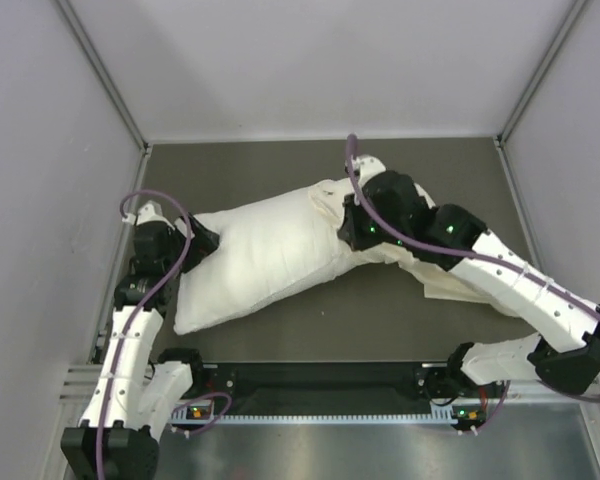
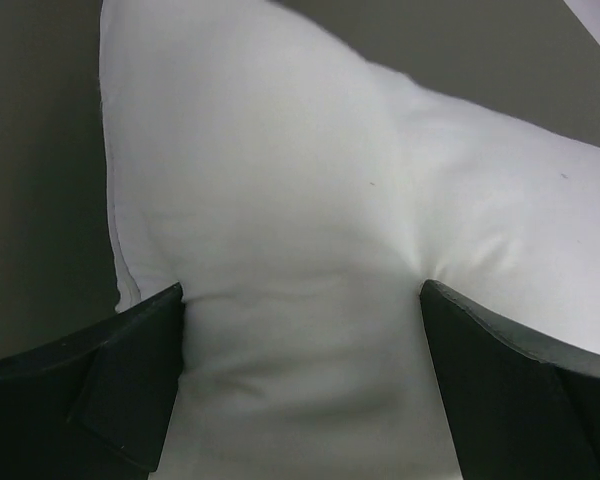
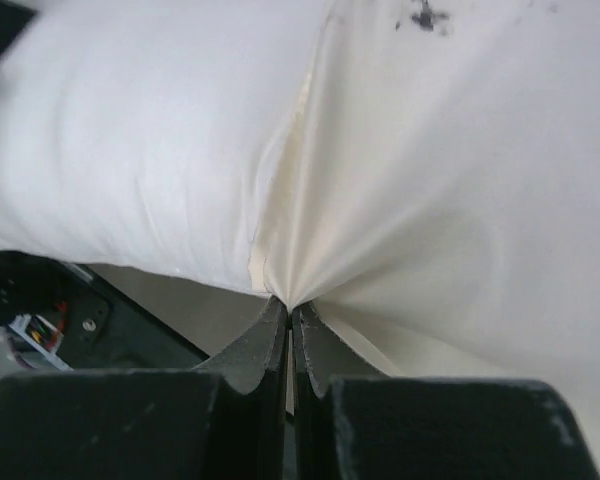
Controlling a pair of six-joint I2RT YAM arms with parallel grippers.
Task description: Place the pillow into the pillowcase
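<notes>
The plump white pillow (image 1: 260, 260) lies diagonally across the dark table, from near left to far right. My left gripper (image 1: 205, 240) is at its left end; in the left wrist view the pillow (image 2: 280, 150) bulges between the two fingers (image 2: 130, 370), which press into it, with the left gripper (image 2: 300, 300) wide open. The cream pillowcase (image 1: 440, 285) lies at the pillow's right end, partly under my right arm. My right gripper (image 1: 352, 228) is shut on a pinched edge of the pillowcase (image 3: 450, 180), right beside the pillow (image 3: 130, 130); the right gripper (image 3: 290, 305) has its jaws together.
The dark table surface (image 1: 280, 170) is enclosed by grey walls (image 1: 40, 150) on the left, back and right. A black and metal rail (image 1: 320, 385) with both arm bases runs along the near edge.
</notes>
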